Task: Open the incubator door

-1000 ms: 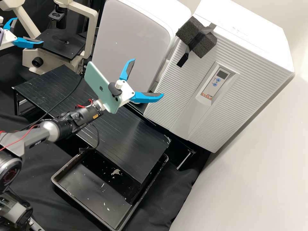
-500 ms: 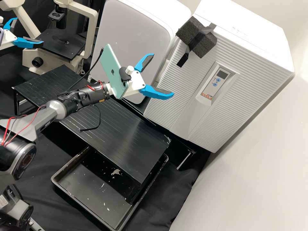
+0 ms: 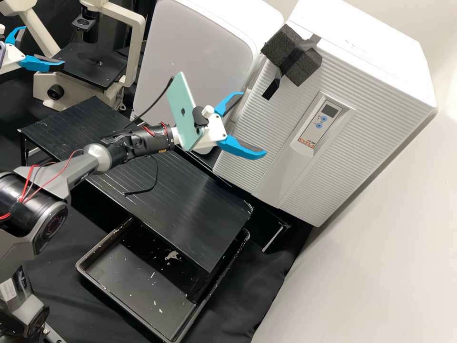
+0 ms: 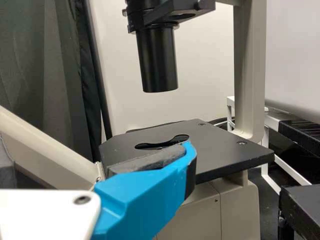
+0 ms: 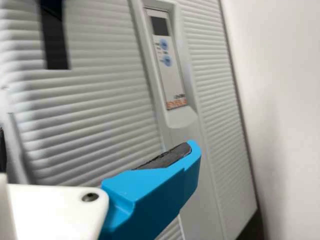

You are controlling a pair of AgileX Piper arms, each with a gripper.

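Opening the incubator [image 3: 376,62] seems to be at its approach step, since its ribbed door [image 3: 266,128] sits closed, facing our arms. We have our right end effector [image 3: 253,124] in front of that door, near the edge beside the white cabinet [image 3: 204,57], its fingers spread wide and nothing between them. That spread probably leaves room to take hold of the door's edge or a pull. Our left end effector [image 3: 44,46] is well away from the incubator, beside the microscope [image 3: 135,52], likewise spread and empty, presumably parked so one arm can work alone.

Dark foam [image 3: 281,44] is taped at the incubator's upper front corner, with a black strip [image 3: 271,89] hanging over the door; we suspect it serves as a makeshift handle or padding. The phone [image 3: 180,112] clamped behind our right end effector likely watches the incubator for us. Next we should line up with that corner or edge; pressing too hard could skid over the ribs or knock the control panel [image 3: 318,124].
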